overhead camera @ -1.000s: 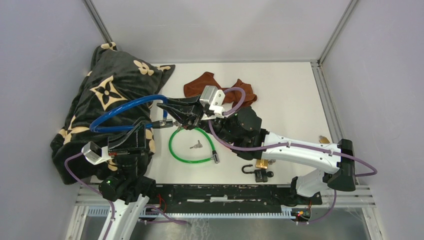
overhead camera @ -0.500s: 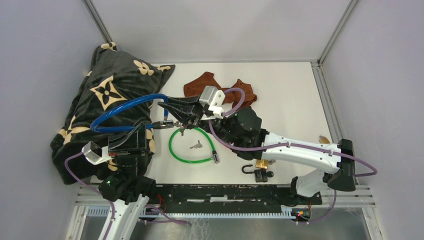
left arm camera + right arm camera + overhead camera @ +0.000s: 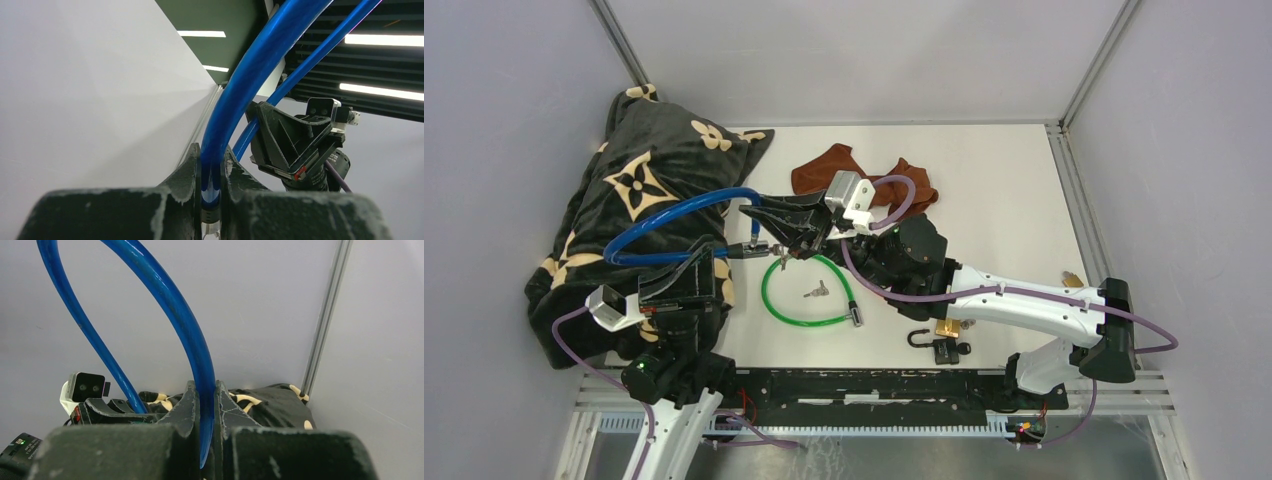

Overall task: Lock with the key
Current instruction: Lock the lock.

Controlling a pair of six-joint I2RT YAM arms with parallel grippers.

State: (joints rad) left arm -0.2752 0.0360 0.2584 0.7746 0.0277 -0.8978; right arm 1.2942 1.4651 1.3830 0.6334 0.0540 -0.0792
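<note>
Blue cable lock [image 3: 679,208] arches above the table [image 3: 1004,200]; we find left gripper [image 3: 211,167] and right gripper [image 3: 204,401] each clamped on it. Key [image 3: 817,291] lies inside the green cable loop [image 3: 765,290].

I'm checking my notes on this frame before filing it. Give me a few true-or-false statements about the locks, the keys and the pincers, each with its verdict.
1. The left pincer and the right pincer are each shut on the blue cable lock. True.
2. The green cable lock lies on the table, held by neither pincer. True.
3. The keys lie inside the blue loop. False: they lie on the table inside the green loop.
4. The brown cloth covers the green cable lock. False: it lies apart from it, toward the back of the table.
</note>
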